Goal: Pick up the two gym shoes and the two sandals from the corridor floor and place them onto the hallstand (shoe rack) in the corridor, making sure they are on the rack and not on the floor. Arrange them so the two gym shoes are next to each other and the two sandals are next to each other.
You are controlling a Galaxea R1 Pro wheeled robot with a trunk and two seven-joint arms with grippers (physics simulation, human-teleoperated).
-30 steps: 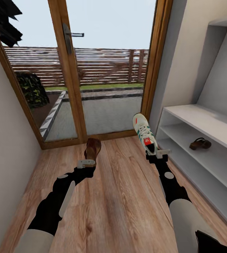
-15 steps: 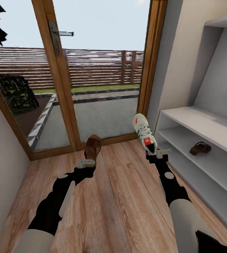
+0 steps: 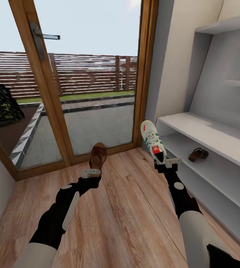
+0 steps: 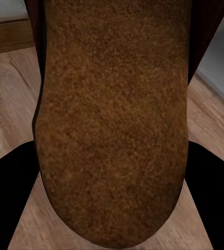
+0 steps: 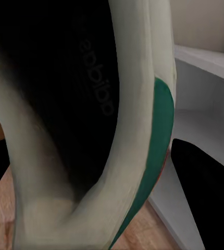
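two shoes ride aloft left of the hallstand (image 3: 209, 136) – left gripper (image 3: 91, 172) clamps a stiff, light sandal (image 3: 98, 156), right gripper (image 3: 167, 163) pinches a sneaker's (image 3: 152, 139) soft heel collar – another sandal (image 3: 198, 154) shelved.

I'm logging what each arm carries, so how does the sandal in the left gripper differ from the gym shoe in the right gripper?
The sandal is plain brown and slim; the gym shoe is white with green stripes, red patches and laces, and bulkier. The gym shoe is nearer the hallstand. Both are held off the floor, toes pointing away from the robot.
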